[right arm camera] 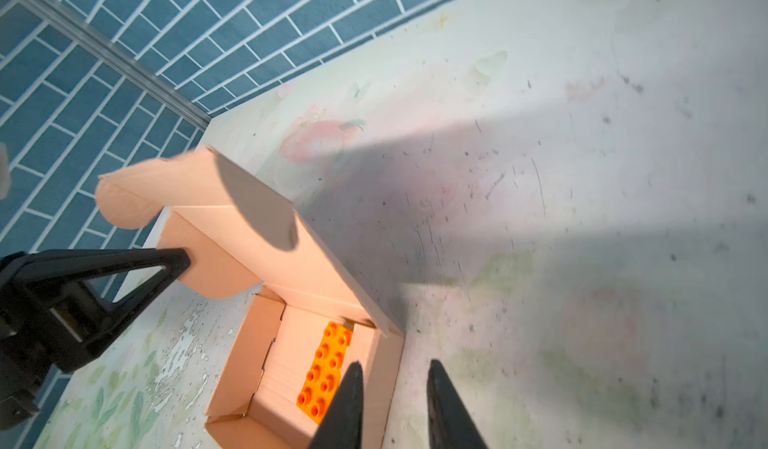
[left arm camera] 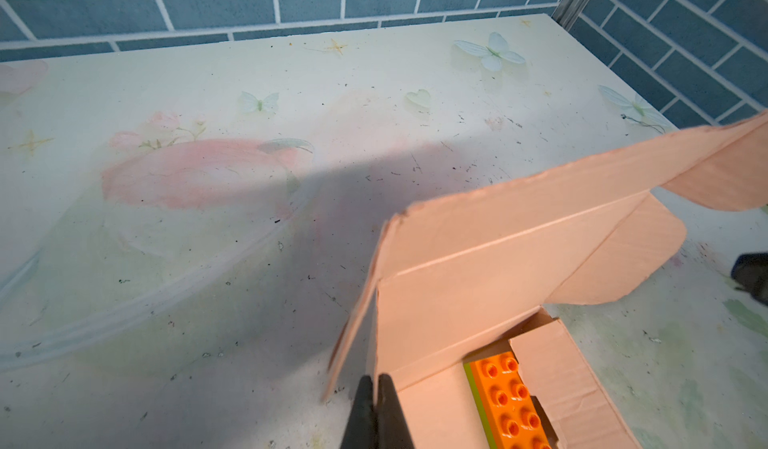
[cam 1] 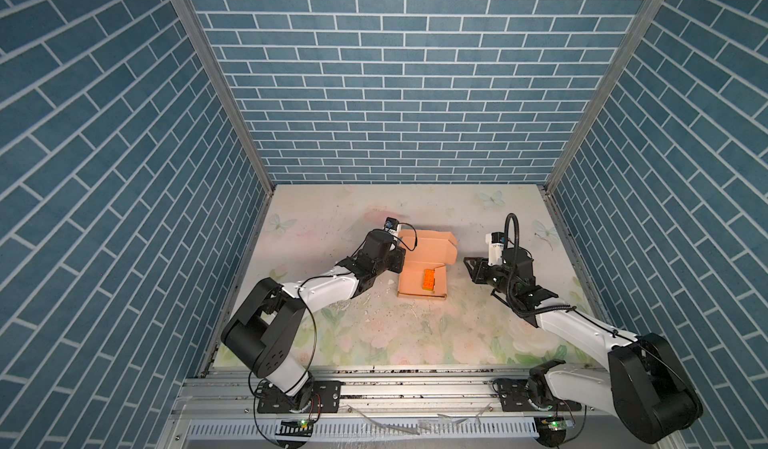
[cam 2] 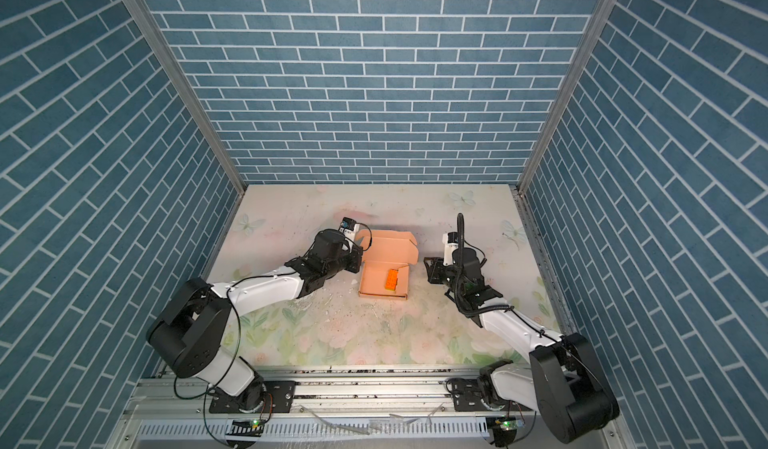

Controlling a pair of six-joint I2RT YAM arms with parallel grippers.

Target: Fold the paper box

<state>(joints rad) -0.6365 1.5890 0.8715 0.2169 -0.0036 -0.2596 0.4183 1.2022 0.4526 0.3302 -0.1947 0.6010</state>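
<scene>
- Paper box (cam 1: 411, 278) sits near the middle of the table (cam 1: 374, 330), its tray open upward with an orange brick (cam 1: 428, 279) inside.
- Left gripper (left arm camera: 376, 380) is pressed together at the box's far left corner. Whether card is nipped, I cannot tell. Right gripper (right arm camera: 395, 368) is spread and empty, just right of the box.
- Risk: the side ears catch outside the walls, or the tray skids left if pushed while unheld.
- Lid (cam 1: 430, 244) is upright along the far edge; the long axis looks left–right — only slightly.
</scene>
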